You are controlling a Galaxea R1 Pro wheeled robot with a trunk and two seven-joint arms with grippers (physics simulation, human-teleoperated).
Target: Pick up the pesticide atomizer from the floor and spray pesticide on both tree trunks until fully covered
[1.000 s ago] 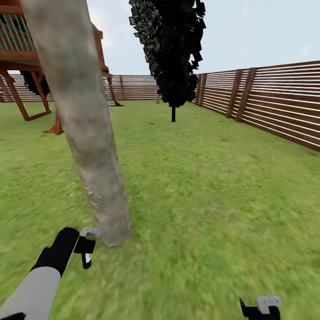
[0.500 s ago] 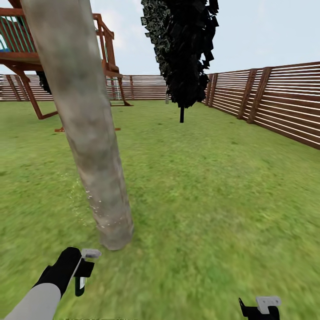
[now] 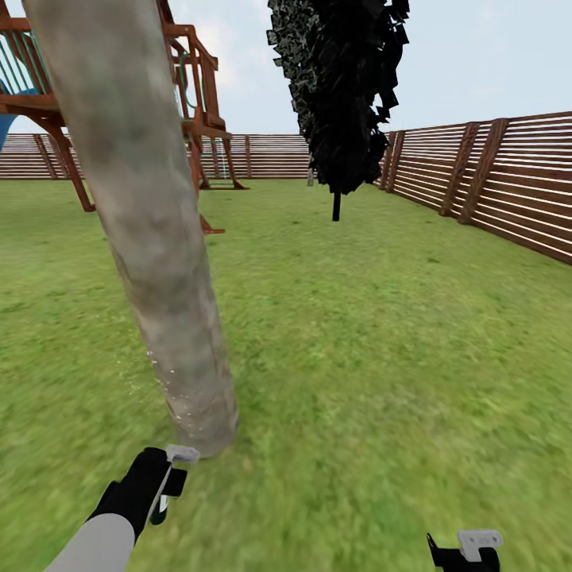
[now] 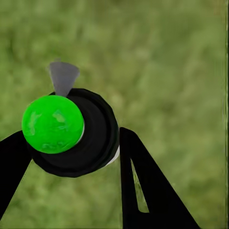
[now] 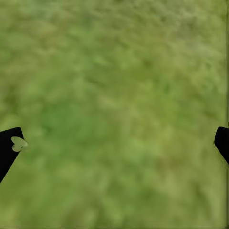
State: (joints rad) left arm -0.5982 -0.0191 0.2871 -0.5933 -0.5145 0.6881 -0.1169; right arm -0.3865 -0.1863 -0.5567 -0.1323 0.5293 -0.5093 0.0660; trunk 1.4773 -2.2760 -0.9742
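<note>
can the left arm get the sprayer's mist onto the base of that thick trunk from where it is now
Probably yes. The left tool holds the atomizer just short of the trunk base, with bare grass between them. White specks already dot the lower bark.

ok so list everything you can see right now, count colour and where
tree trunk: one, mottled grey-beige, near left, leaning across the head view
pesticide: white specks, low on the trunk
dark columnar tree: one, near-black, mid-lawn
wooden play structure: one, red-brown, behind the trunk
fence: brown slats, along the right and far edge
lawn: green, all around
pesticide atomizer: one, black with a green cap, in the left tool
left tool: black, shut on the atomizer, by the trunk's foot
right tool: black, open over grass
</note>
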